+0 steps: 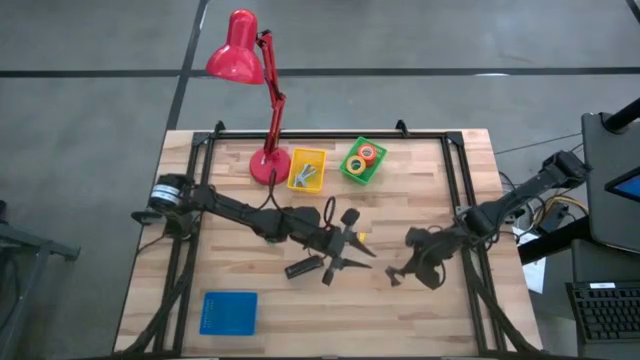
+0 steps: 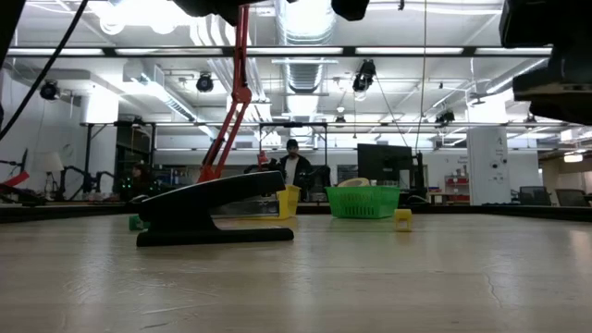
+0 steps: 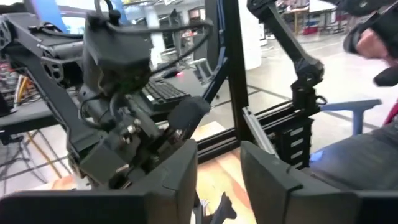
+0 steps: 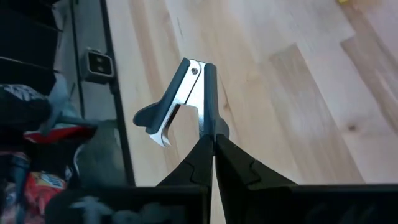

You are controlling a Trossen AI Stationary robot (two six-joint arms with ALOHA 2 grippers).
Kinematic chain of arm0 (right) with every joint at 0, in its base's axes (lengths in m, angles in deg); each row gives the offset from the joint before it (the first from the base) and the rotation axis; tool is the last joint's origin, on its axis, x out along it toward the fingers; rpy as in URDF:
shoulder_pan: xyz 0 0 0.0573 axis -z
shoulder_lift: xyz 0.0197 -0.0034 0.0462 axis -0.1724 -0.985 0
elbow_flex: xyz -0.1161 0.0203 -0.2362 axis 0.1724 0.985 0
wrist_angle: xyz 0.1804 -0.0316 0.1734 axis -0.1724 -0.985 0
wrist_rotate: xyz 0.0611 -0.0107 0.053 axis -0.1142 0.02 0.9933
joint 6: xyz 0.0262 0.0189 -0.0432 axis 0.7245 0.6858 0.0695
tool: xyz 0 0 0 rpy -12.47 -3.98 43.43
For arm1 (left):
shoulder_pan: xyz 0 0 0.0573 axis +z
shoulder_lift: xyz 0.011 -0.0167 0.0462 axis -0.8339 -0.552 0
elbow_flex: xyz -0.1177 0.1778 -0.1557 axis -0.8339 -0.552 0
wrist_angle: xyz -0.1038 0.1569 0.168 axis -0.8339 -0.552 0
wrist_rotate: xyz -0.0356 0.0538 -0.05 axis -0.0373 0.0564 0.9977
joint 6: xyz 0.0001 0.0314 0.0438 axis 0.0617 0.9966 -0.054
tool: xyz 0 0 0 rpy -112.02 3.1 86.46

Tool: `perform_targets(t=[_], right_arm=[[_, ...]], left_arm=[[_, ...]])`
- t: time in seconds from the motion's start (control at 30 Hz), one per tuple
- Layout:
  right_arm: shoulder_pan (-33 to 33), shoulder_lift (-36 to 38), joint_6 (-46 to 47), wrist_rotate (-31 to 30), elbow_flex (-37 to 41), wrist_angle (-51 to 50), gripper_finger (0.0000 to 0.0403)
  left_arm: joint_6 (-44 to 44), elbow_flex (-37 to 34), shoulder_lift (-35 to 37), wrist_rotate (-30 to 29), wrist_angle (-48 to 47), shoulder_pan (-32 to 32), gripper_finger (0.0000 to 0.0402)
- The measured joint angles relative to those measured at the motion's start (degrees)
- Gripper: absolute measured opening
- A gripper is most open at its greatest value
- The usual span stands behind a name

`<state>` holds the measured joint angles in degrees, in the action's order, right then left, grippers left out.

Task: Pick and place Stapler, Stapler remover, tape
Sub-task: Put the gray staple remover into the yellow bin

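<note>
High view: mid-table, the small black bar-shaped stapler [image 1: 303, 267] lies flat at about eight o'clock of the left gripper [image 1: 345, 252], just beside it and unheld. The right gripper [image 1: 405, 270] sits well off at three o'clock.

Low view: the stapler [image 2: 215, 215] rests on the wooden table [image 2: 370, 277], a green basket [image 2: 363, 202] behind. It looks rigid, smooth and fairly light; gripping across its narrow middle seems safest.

Left wrist view: its dark fingers [image 3: 171, 180] stand parted, nothing between.

Right wrist view: fingertips pressed together pinch one arm of a black-and-metal staple remover [image 4: 180, 99].
</note>
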<state>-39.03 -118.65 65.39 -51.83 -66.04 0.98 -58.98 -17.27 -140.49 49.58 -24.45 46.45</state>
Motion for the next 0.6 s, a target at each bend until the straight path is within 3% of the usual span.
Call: perform_targets(t=[0.17, 0.37, 0.6], right_arm=[[1.46, 1.11, -0.98, -0.04, 0.00, 0.16, 0.0008], [2.05, 0.58, -2.57, -0.02, -0.46, 0.00, 0.0008], [2.05, 0.91, -3.85, -0.90, -2.09, -0.50, 0.0008]], left_arm=[[-0.83, 4.34, -3.20, -0.70, -2.73, -0.13, 0.0151], [-2.80, 13.67, -8.21, -0.70, -15.94, 0.11, 0.0145], [-3.48, 21.96, -13.94, 0.55, -21.31, -0.08, 0.0133]])
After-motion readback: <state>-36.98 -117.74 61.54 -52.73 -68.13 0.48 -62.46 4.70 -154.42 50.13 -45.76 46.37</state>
